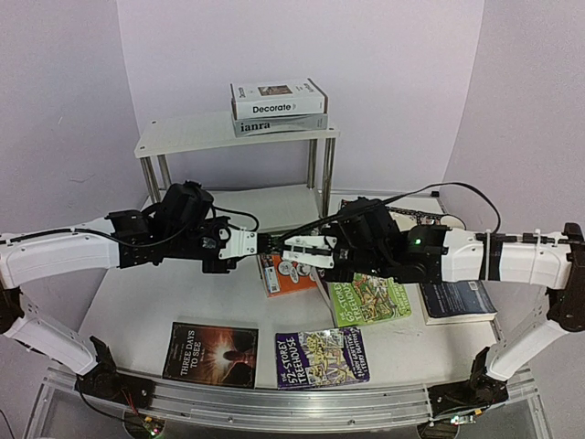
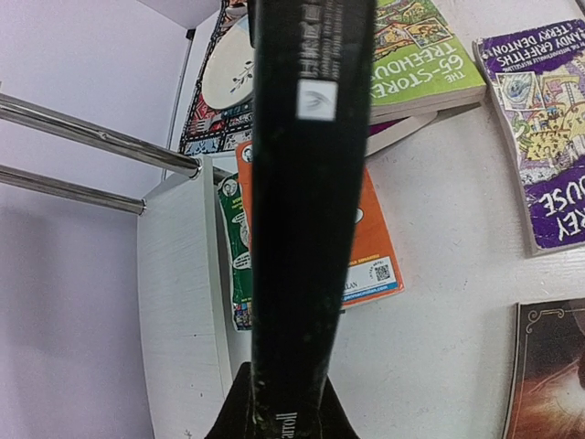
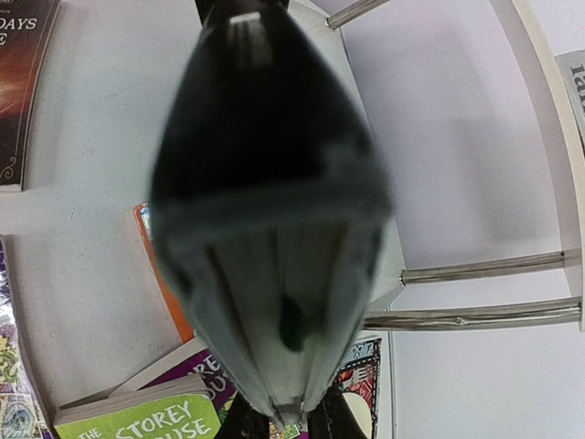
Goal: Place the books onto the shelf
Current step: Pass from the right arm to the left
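Both grippers hold one dark book [image 1: 267,243] in mid-air in front of the shelf [image 1: 192,137], above an orange book [image 1: 285,276]. My left gripper [image 1: 245,242] is shut on its spine end; in the left wrist view the black spine [image 2: 306,183] rises from between the jaws [image 2: 283,413]. My right gripper [image 1: 294,251] is shut on the opposite edge, where the pages [image 3: 274,256] fan out above the fingers [image 3: 291,422]. "Decorate" [image 1: 279,96] lies on grey "ianra" [image 1: 274,125] on the shelf top. On the table lie "Three Days to See" [image 1: 210,354], purple [image 1: 322,357] and green [image 1: 368,299] Treehouse paperbacks and a navy book [image 1: 457,300].
A patterned placemat with a plate [image 1: 413,218] lies at the back right beside the shelf. The shelf's chrome legs [image 2: 91,137] and white lower tier [image 2: 178,302] are close behind the held book. Purple walls close off the back and sides.
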You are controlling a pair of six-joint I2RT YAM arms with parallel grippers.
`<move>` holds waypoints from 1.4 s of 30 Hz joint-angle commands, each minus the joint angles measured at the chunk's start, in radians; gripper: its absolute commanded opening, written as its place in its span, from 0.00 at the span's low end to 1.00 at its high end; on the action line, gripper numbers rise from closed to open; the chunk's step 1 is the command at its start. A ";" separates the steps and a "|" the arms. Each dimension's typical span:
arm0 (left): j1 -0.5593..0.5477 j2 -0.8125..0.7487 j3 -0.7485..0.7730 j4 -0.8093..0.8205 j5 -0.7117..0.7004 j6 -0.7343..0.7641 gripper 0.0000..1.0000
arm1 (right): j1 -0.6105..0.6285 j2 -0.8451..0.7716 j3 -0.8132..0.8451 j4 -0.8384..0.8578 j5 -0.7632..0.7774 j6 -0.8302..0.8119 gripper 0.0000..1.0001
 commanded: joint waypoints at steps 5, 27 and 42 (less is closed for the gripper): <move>0.000 -0.035 0.015 0.026 -0.097 -0.024 0.00 | 0.003 -0.095 -0.002 0.124 0.054 0.020 0.52; 0.000 0.083 0.076 0.081 -0.469 -0.063 0.00 | 0.001 -0.211 -0.296 0.247 0.336 0.338 0.98; 0.000 0.154 0.062 0.228 -0.579 -0.046 0.00 | -0.018 -0.329 -0.551 0.290 0.389 0.574 0.98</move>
